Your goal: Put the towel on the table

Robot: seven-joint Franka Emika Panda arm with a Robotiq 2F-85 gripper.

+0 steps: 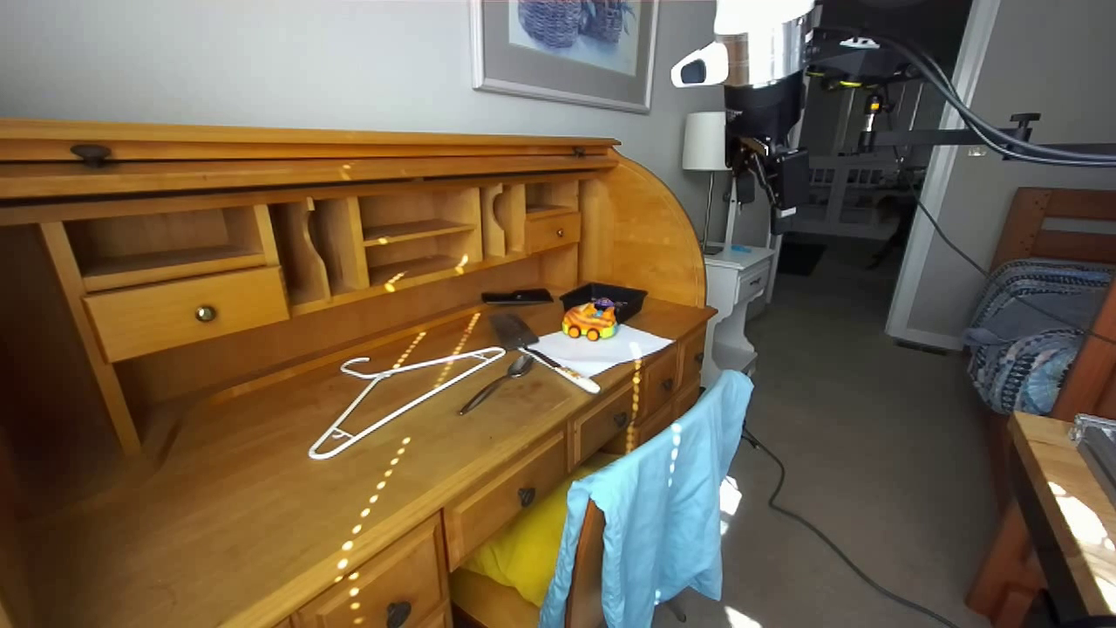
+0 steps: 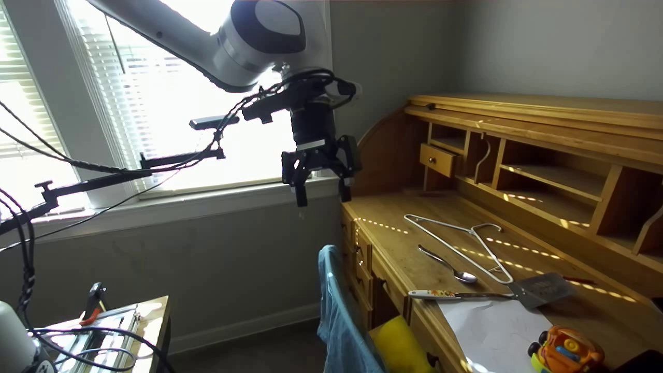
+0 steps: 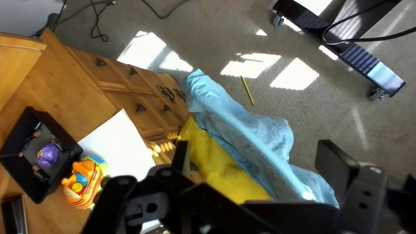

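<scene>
The tool (image 2: 323,196), jaws parted and holding nothing, hangs above the light-blue towel (image 1: 664,523) draped over a chair back (image 1: 586,558), the towel's long ridge slanting diagonally beneath the tool's gap.

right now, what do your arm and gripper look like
The arm is whitish, with rounded links and a dark patch at one joint. The gripper is black and two-fingered, with hinged linkages and a pale strip. Black cables loop above it.
</scene>
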